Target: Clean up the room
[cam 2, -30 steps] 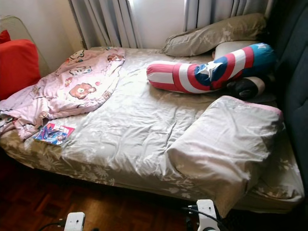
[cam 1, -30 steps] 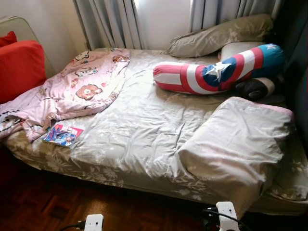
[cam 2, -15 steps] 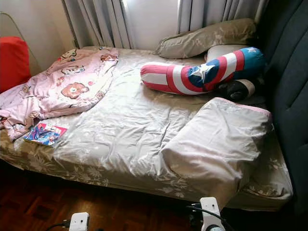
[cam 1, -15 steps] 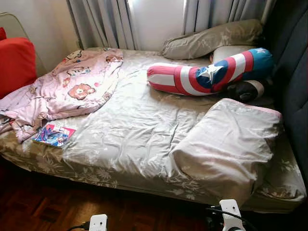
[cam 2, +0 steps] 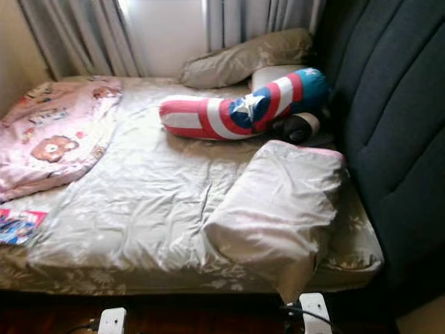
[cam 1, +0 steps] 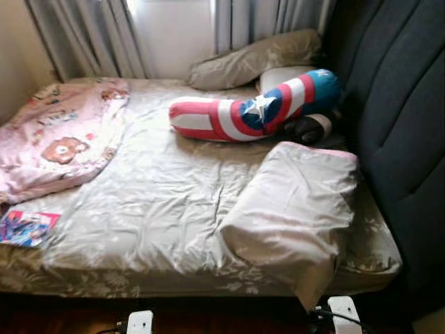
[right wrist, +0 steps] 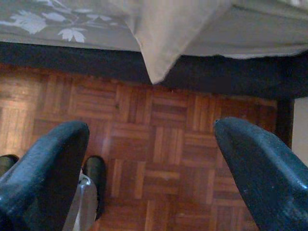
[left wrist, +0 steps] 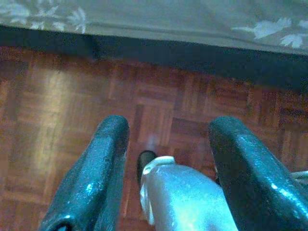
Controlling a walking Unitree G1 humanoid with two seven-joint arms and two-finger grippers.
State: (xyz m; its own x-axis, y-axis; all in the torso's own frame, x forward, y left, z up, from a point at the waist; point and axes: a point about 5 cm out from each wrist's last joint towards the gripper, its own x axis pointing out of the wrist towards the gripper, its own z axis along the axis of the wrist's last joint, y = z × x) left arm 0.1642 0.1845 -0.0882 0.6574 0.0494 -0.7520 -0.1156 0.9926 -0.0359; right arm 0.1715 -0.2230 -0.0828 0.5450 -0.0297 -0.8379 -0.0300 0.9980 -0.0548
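An unmade bed [cam 1: 174, 209] with a beige floral sheet is before me. On it lie a crumpled pink bear-print blanket [cam 1: 59, 136] at the left, a colourful booklet [cam 1: 24, 227] near the front left edge, a red, white and blue star bolster [cam 1: 250, 111] at the back, and a bunched beige duvet [cam 1: 295, 202] at the front right. My left gripper [left wrist: 168, 127] hangs open above the parquet beside the bed, holding nothing. My right gripper [right wrist: 151, 130] is open too, below a hanging duvet corner [right wrist: 159, 43].
A dark padded headboard [cam 1: 403, 125] walls off the right side. A beige pillow [cam 1: 250, 59] leans under the grey curtains [cam 1: 90, 35] at the back. Parquet floor [right wrist: 183, 144] runs along the bed's front edge.
The whole view has swung to the right: the red cushion has left the picture and the headboard takes up more of it. Nothing on the bed has moved.
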